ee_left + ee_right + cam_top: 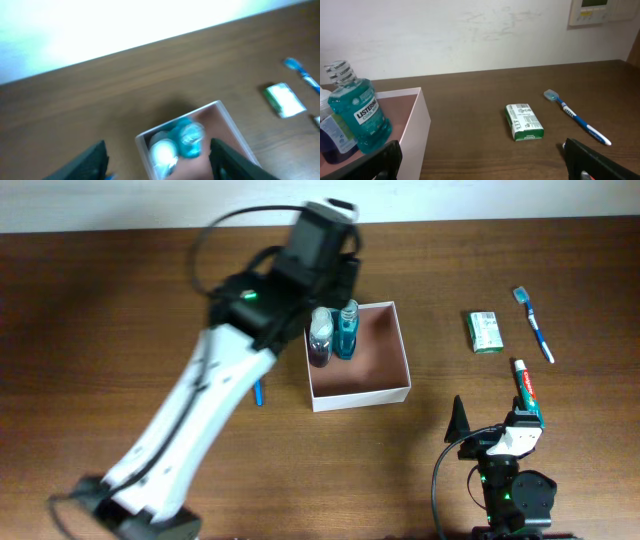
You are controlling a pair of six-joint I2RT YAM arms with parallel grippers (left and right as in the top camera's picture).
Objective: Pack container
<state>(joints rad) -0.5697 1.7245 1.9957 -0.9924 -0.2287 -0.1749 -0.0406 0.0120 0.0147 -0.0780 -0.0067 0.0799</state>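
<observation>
The container [391,391] is a square white-walled box with a pinkish-brown inside, at mid-table. A teal mouthwash bottle [347,330] and a purple bottle [320,341] stand upright in its far-left corner. My left gripper [340,280] hovers above that corner, open and empty. In the left wrist view, blurred, its fingers [160,165] straddle the container [227,120] and both bottles [189,136]. My right gripper [490,426] is open and empty near the front right edge. Its view [485,167] shows the container wall [415,125] and the teal bottle [360,115].
A green-and-white packet [485,331] [524,121], a blue toothbrush [533,323] [577,117] and a toothpaste tube [525,385] lie right of the container. A small blue item [258,392] lies left of it, beside my left arm.
</observation>
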